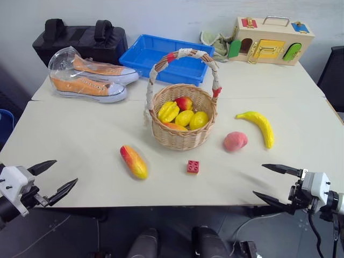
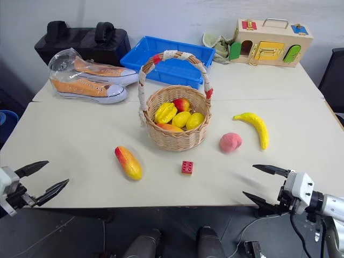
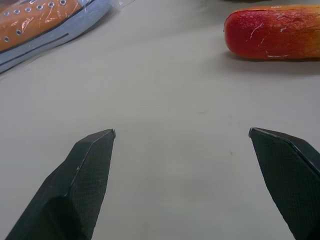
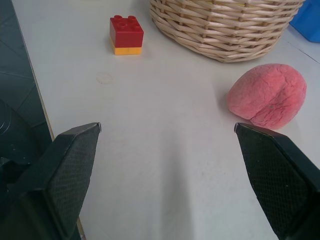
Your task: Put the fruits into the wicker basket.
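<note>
Both grippers, left (image 1: 49,181) and right (image 1: 274,184), gape empty at the table edge; mango (image 1: 134,161), peach (image 1: 235,141) and banana (image 1: 260,127) lie outside the basket (image 1: 183,137), each needing a centred, gentle pinch.

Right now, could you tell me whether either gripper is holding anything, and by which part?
Nothing is held. The left gripper and right gripper hang open at the table's near edge, fingers apart, clear of the mango, peach and banana.

Mango (image 1: 134,162) left of basket (image 1: 183,134), peach (image 1: 235,141) right
</note>
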`<control>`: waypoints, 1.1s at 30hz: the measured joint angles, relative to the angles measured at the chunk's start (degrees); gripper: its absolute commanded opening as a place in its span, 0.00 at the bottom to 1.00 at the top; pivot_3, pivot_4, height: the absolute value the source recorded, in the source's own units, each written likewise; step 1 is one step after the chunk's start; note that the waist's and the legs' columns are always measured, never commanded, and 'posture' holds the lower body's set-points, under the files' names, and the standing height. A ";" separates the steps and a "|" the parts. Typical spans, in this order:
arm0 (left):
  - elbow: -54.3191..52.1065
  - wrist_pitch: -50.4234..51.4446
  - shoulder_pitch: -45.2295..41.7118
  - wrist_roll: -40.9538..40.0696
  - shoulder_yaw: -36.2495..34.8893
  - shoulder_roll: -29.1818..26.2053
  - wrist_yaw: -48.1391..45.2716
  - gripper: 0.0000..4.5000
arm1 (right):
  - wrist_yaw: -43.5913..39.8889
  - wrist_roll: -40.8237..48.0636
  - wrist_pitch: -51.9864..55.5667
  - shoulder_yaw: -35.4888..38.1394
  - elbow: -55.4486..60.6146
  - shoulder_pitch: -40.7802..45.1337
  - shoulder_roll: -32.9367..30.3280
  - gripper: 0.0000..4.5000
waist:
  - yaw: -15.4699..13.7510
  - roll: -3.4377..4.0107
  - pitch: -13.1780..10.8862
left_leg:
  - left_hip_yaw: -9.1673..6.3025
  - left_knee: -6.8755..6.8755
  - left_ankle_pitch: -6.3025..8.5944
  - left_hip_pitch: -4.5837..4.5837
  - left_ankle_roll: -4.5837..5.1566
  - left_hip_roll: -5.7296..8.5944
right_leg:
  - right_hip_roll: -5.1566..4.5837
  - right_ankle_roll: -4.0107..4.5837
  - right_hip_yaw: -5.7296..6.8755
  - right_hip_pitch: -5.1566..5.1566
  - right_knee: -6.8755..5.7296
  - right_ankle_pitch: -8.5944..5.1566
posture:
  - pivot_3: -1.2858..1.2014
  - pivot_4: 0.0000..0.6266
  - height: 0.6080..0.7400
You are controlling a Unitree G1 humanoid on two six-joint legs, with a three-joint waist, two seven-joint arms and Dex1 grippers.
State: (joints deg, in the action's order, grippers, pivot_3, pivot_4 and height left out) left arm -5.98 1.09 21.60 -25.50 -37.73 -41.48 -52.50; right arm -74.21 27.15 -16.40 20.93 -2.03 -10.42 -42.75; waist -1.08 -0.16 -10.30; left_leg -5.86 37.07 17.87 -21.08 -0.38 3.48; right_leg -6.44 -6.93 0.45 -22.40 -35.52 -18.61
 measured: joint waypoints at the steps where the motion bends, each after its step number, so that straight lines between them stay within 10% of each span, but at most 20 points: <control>1: -0.08 0.03 0.20 -0.02 0.00 0.03 -0.18 1.00 | -0.02 0.00 -0.04 -0.05 -0.07 0.05 0.05 0.99 | -0.05 0.00 0.00 | 0.00 0.00 0.00 0.00 0.00 0.00 | 0.00 0.00 0.00 0.00 0.00 0.00 | 0.52 0.24 1.00; 16: -5.53 12.94 -0.26 -10.84 -0.30 -3.31 -5.75 1.00 | 0.57 0.13 1.70 -3.50 -0.13 3.30 0.77 0.99 | -0.18 0.01 0.00 | 0.05 0.04 0.03 0.00 -0.01 -0.04 | 0.01 0.01 -0.07 -0.03 -0.01 0.00 | 0.52 0.24 1.00; 24: -18.79 19.78 -8.46 -14.59 12.11 -8.42 -9.83 1.00 | 9.26 -4.14 24.30 -23.06 17.15 19.22 2.10 0.99 | 0.40 0.06 0.00 | 0.05 0.00 0.01 -0.02 -0.14 -0.10 | 0.10 0.07 -0.12 -0.16 -0.08 0.00 | 0.52 0.24 1.00; 33: -19.59 20.28 -13.94 -13.63 18.37 -6.57 -7.81 1.00 | 14.55 -14.32 31.72 -37.52 8.25 33.99 10.97 0.99 | 1.13 0.05 0.00 | 0.02 -0.03 0.12 -0.17 -0.12 -0.09 | 0.13 0.06 -0.08 -0.38 -0.16 0.01 | 0.52 0.24 1.00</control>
State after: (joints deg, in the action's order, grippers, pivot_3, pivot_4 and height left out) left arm -25.56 21.37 7.65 -39.13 -19.36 -48.05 -60.31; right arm -59.66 12.83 15.32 -16.58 6.21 23.58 -31.78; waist 0.04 -0.11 -10.30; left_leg -5.84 37.05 18.00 -21.25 -0.51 3.39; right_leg -6.31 -6.87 0.37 -22.78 -35.68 -18.60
